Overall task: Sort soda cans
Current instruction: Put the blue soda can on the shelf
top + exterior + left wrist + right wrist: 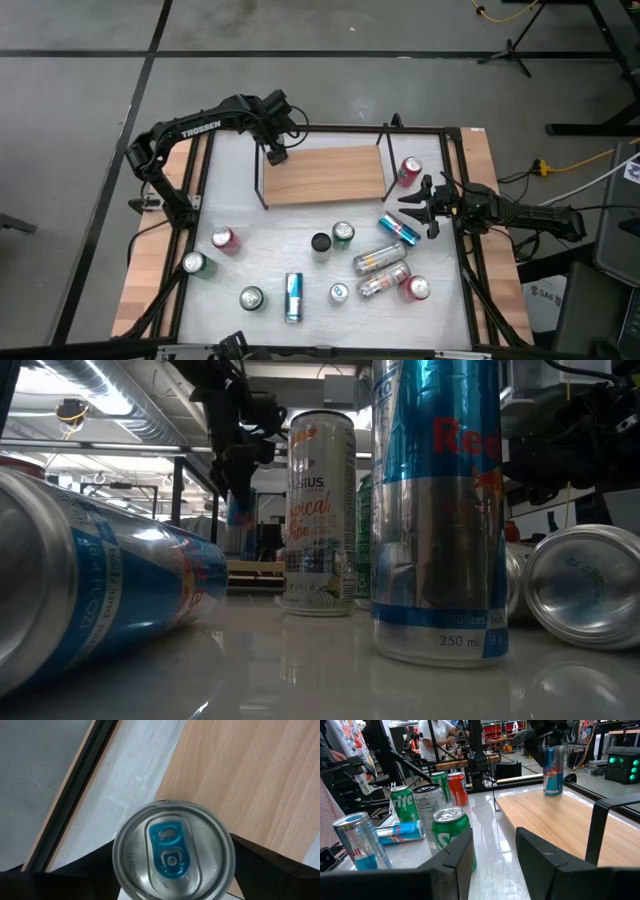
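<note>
Left claw (274,155) is over the far-left corner of the wooden board (330,175), fingers spread to either side of a blue-and-silver can (553,764) that stands upright on that corner; from the left wrist view the can top sits centred between the fingers (75,875) with the fingers looking clear of the body, so I read it as a release, not a grip. To finish this well: open fully, then lift straight up before swinging away, since any sideways drag could tip a tall thin can near the board's edge. Right claw (420,205) waits just off the board's right end, fingers close together and holding nothing, beside a lying blue can (398,229). The other cans (345,265) are scattered on the desk (270,250) in front of the board, some upright, some on their side; a red can (409,170) sits just right of the board
</note>
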`<state>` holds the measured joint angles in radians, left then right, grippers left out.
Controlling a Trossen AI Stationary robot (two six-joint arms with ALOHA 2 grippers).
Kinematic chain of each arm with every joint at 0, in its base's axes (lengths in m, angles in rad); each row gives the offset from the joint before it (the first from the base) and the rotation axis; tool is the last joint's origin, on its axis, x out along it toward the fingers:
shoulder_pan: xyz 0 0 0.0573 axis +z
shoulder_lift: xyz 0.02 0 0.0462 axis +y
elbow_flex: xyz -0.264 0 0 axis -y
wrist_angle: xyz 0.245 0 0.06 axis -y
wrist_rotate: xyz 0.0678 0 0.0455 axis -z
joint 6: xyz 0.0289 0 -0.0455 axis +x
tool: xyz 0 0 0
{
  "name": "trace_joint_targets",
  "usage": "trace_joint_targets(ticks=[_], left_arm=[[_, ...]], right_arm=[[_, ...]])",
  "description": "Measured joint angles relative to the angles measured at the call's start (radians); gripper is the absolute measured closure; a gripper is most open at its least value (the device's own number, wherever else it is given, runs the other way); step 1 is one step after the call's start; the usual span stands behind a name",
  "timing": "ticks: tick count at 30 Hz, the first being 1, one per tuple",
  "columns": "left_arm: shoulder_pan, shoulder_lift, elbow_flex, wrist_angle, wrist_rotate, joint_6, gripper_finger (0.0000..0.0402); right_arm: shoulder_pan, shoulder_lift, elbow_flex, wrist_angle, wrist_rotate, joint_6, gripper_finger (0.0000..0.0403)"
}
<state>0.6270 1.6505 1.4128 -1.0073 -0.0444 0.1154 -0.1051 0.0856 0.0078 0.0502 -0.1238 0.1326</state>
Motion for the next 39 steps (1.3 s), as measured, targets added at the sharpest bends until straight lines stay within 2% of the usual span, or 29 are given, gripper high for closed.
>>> trace_joint_targets(ticks=[12,24,33,39], left_arm=[[0.000,-0.007,0.004,-0.007,0.001,-0.034,0.0085],[0.000,-0.008,0.158,-0.017,0.002,-0.035,0.0085],[-0.053,-0.009,0.290,-0.007,0.002,-0.054,0.0085],[-0.119,-0.010,0.303,0.015,0.002,-0.087,0.0085]], right_arm=[[0.000,0.000,0.000,0.000,0.000,0.000,0.0265],[0.000,0.000,0.000,0.028,0.000,0.002,0.0265],[0.000,0.000,0.000,0.280,0.000,0.003,0.0265],[0.000,0.000,0.000,0.422,0.000,0.127,0.0265]])
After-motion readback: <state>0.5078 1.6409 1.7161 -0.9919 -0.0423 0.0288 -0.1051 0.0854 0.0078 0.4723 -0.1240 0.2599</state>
